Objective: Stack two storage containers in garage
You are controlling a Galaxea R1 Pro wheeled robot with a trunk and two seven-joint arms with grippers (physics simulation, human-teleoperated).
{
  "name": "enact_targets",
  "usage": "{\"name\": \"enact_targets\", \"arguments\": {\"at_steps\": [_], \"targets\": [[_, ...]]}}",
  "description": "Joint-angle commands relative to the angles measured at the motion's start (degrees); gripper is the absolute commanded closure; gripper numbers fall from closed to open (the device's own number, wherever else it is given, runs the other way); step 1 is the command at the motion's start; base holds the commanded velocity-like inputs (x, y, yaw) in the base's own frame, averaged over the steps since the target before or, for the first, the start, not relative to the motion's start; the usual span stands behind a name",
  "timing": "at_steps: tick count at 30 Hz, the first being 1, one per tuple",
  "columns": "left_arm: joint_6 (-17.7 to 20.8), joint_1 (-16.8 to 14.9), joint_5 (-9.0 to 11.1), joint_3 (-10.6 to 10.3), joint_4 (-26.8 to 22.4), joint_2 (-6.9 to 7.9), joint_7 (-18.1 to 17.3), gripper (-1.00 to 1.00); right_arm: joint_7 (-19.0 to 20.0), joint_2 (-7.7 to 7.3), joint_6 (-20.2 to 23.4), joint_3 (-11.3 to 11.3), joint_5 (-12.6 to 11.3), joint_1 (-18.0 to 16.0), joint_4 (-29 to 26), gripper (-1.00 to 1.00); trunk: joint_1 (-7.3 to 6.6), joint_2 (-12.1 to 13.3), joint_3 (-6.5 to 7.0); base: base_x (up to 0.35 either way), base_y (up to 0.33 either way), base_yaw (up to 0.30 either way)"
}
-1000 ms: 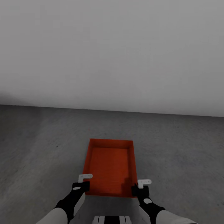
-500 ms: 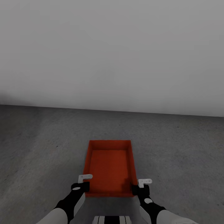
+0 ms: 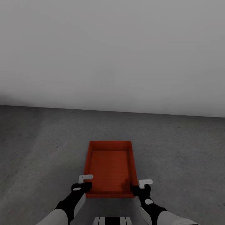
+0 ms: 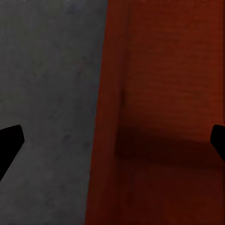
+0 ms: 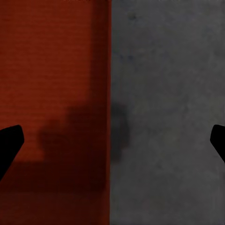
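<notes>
One orange-red storage container (image 3: 109,168) sits open side up on the dark grey garage floor (image 3: 175,150), close in front of me. My left gripper (image 3: 83,185) is at its near left corner and my right gripper (image 3: 140,186) at its near right corner. Both are open. In the left wrist view, the left gripper (image 4: 112,140) straddles the container's (image 4: 164,93) side wall, one fingertip over the floor (image 4: 47,70) and one over the inside. The right gripper (image 5: 112,140) straddles the container's (image 5: 51,70) opposite wall the same way, without touching it.
A plain white wall (image 3: 112,53) rises beyond the container and meets the floor about a container-length behind it. Bare concrete-like floor (image 5: 164,70) stretches to both sides.
The container dropped slightly and settled on the floor between the first earlier frame and the second. Both grippers have stayed at its near corners, barely shifting.
</notes>
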Motion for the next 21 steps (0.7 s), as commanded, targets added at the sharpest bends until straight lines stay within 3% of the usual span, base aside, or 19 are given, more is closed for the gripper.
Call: {"name": "enact_targets", "arguments": {"at_steps": [1,7,21], "targets": [[0.33,0.0,-0.03,0.16,-0.14,-0.08,0.1,-1.0,-0.33,0.01,-0.12,0.48,-0.2,-0.03,0.06,-1.0,-0.01,-0.02,-0.04,0.0,0.0,0.0],[0.25,0.0,-0.03,0.16,-0.16,-0.15,0.12,-1.0,-0.34,0.03,-0.12,0.48,-0.23,-0.03,0.06,-1.0,-0.01,-0.02,-0.04,0.0,0.0,0.0],[0.39,0.0,0.11,0.08,-0.05,-0.12,0.1,-1.0,-0.39,0.14,-0.12,0.48,-0.3,-0.03,0.06,-1.0,-3.08,5.6,2.47,0.0,0.0,0.0]]}}
